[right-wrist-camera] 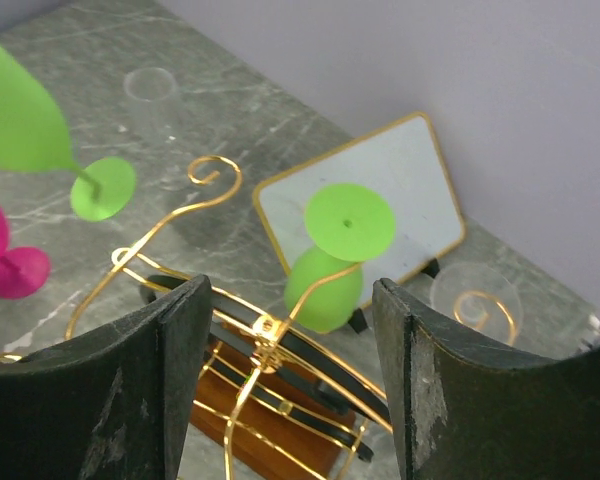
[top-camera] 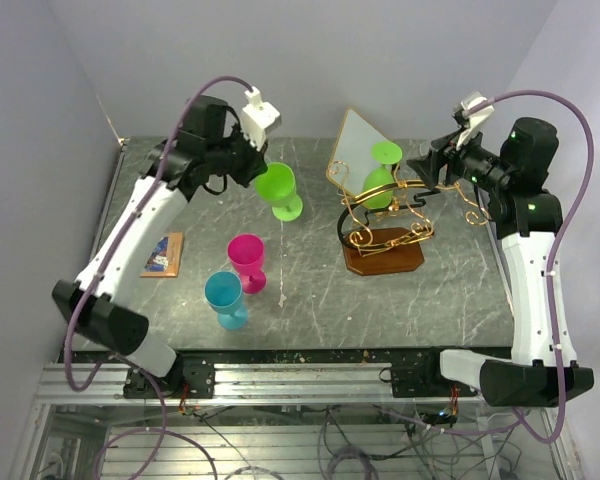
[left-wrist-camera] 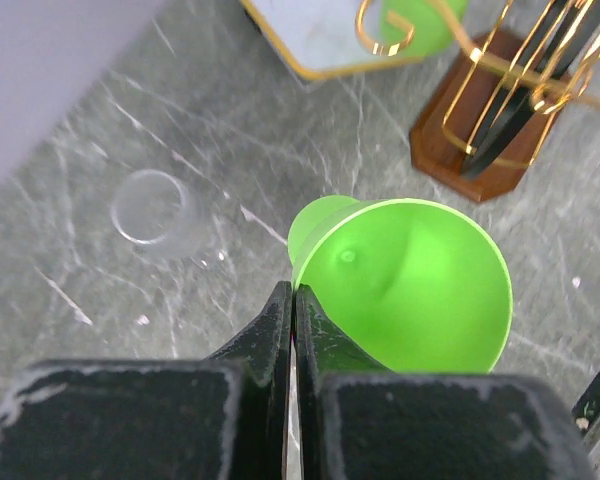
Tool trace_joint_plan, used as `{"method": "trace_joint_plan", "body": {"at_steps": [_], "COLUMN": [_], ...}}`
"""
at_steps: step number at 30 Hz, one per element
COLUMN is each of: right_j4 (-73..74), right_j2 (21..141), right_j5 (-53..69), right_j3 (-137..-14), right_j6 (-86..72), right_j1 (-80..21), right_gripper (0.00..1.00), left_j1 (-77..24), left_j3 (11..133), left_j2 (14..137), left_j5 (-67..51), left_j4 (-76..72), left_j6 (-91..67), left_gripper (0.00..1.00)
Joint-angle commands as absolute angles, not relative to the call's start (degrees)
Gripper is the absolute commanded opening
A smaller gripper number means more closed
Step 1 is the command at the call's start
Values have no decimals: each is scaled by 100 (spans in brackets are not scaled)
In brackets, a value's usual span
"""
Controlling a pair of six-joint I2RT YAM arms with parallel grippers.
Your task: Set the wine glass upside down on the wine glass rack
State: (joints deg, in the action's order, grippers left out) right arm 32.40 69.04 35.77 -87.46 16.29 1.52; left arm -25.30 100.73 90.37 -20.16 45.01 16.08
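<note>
1. Left gripper [left-wrist-camera: 294, 292]: fingers pressed onto the rim of the green wine glass [top-camera: 276, 188], its wall pinched between them.
2. Green wine glass tilted, left of the rack [top-camera: 385, 228] and apart from it.
3. Right gripper [right-wrist-camera: 288, 290]: fingers spread wide, hovering at the rack's top.
4. Second green glass [right-wrist-camera: 332, 270] hangs upside down on the rack, in front of the white panel [right-wrist-camera: 400, 170].
5. Pink glass [top-camera: 247, 260] and blue glass [top-camera: 225, 298] stand upright, nearer the arm bases.

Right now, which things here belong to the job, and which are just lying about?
Job: green wine glass pinched in the left end effector; gold wine glass rack.
Lying about: pink glass; blue glass; white gold-edged panel; patterned card; second green glass, already hung.
</note>
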Motion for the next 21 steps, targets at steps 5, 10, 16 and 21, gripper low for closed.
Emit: {"method": "trace_joint_plan", "body": {"at_steps": [5, 10, 16, 21], "right_j4": [2106, 1439, 1099, 624], "right_j2": [7246, 7590, 7998, 8282], "right_j5": [5195, 5167, 4904, 4831], "right_j3": [-8622, -8646, -8801, -8651], "right_j6": [96, -710, -1039, -1601], "right_j1": [163, -271, -1075, -1452], "right_gripper": [65, 66, 68, 69], "left_j1": [-2575, -2575, -2574, -2573], "left_j3": [10338, 10678, 10905, 10893], "left_j2": [7963, 7961, 8072, 8096], "left_j5": [-1786, -1840, -2102, -2234], "left_j4": [3405, 3141, 2812, 2663], "left_j6": [854, 395, -83, -287], "left_gripper": [7, 7, 7, 7]}}
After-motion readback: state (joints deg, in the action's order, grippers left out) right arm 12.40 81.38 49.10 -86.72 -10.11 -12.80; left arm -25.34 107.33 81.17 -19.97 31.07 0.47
